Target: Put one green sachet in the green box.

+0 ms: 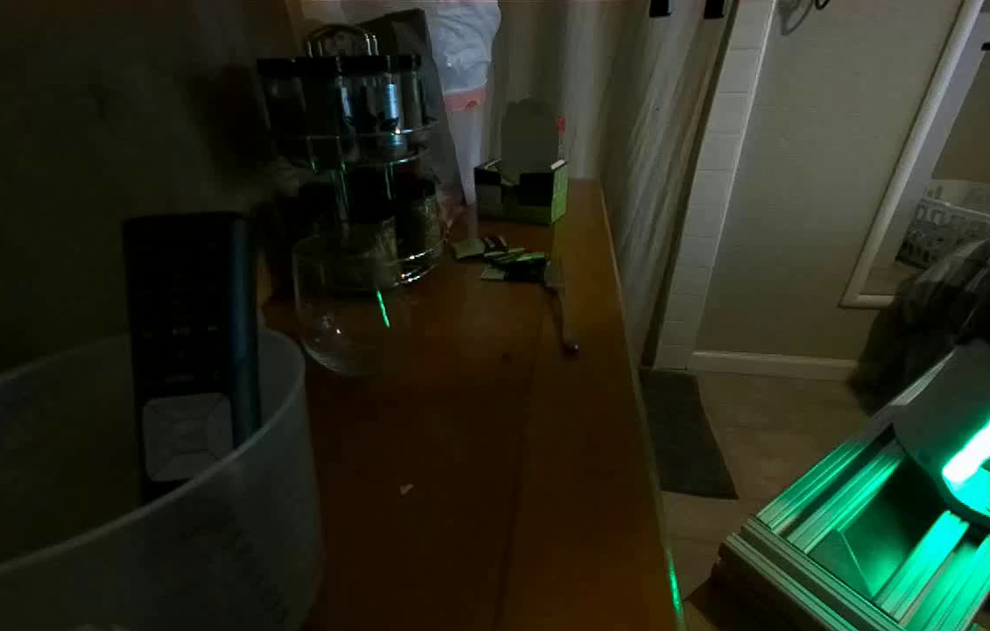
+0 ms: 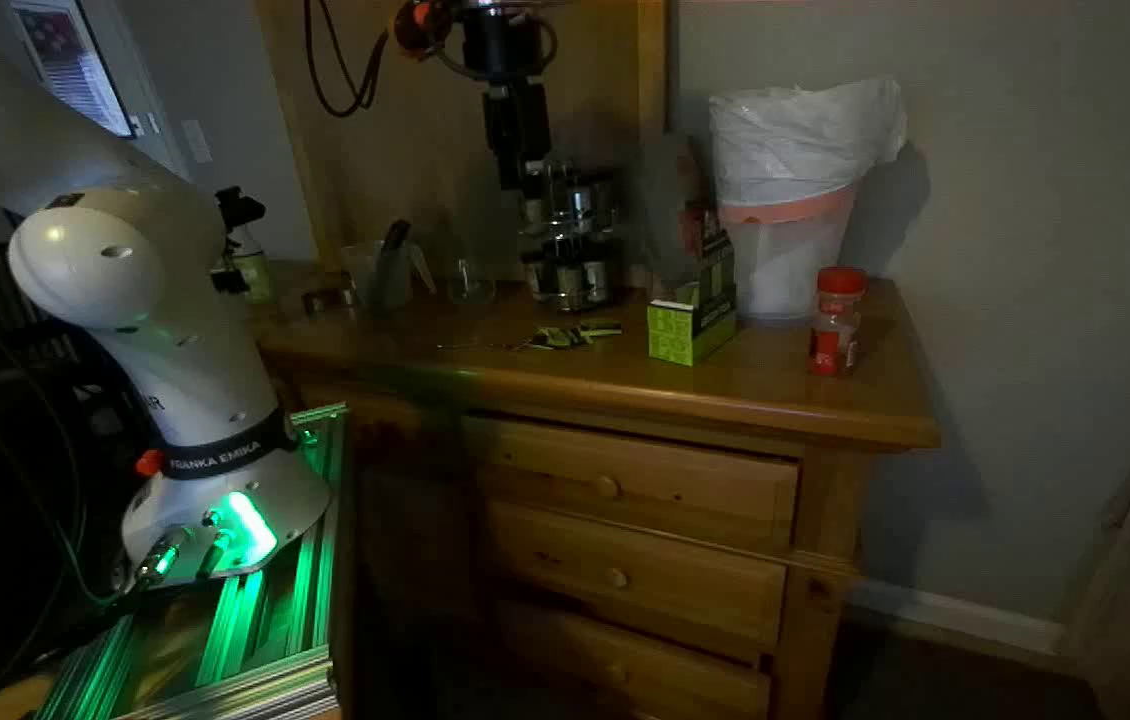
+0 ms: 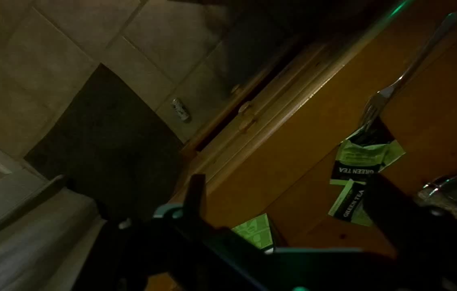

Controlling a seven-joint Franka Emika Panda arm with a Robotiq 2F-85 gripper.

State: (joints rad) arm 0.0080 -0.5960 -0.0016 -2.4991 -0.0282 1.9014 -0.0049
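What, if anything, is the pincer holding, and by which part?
Nothing: the pincer stands open, and the green tea sachets lie on the wooden dresser.

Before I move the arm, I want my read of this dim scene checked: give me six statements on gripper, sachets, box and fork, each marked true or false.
1. The gripper is open. True.
2. Several green sachets lie on the dresser top, outside the green box. True.
3. The green box lies on its side. False: it stands upright.
4. The gripper touches the green box. False: it hangs higher, apart from the box.
5. At least two green sachets read GREEN TEA. True.
6. The fork points its handle at the green box. False: its handle leads away.
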